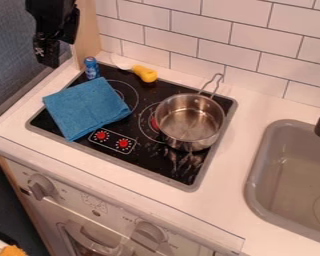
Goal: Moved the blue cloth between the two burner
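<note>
The pot (189, 122) is seated partly over one burner (146, 121), its handle pointed wallward. The near-square cloth (86, 107) is laid partly over the left burner (126, 92), one corner pointed frontward. Whether the end effector (47, 54) is wide or narrow cannot be told.

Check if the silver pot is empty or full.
Empty, it seems: inside the pot, the bare, shiny metal bottom shows, with nothing lying on it.

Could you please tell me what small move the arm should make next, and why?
I would probably bring the end effector over the blue cloth, ready to grasp it. It hangs beyond the cooktop's edge, away from the cloth, which lies partly over one burner rather than between it and the burner with the saucepan.
</note>
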Motion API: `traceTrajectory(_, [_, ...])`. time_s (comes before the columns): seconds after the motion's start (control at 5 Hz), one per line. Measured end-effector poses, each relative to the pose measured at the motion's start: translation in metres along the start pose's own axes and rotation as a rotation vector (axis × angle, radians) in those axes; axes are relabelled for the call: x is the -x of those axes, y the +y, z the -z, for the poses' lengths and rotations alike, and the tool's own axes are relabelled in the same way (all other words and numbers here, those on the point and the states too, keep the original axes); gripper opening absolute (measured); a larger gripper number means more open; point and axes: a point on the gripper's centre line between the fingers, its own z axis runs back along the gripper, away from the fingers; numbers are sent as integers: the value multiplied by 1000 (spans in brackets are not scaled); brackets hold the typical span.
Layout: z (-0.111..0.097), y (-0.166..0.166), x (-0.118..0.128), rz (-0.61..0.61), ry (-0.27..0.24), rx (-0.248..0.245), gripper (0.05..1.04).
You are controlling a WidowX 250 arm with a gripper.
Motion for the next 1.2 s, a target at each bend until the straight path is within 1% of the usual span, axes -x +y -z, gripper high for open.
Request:
traceTrajectory(0.2, [9,2,3,8,5,-26,999])
traceTrajectory(0.4, [21,8,2,22,14,-72,999])
traceTrajectory(0.6, [37,14,2,-7,31,-101,999])
traceTrajectory(1.0, [73,25,28,-13,84,-129,999])
traceTrajectory(1.2, [84,31,40,6,96,-149,999])
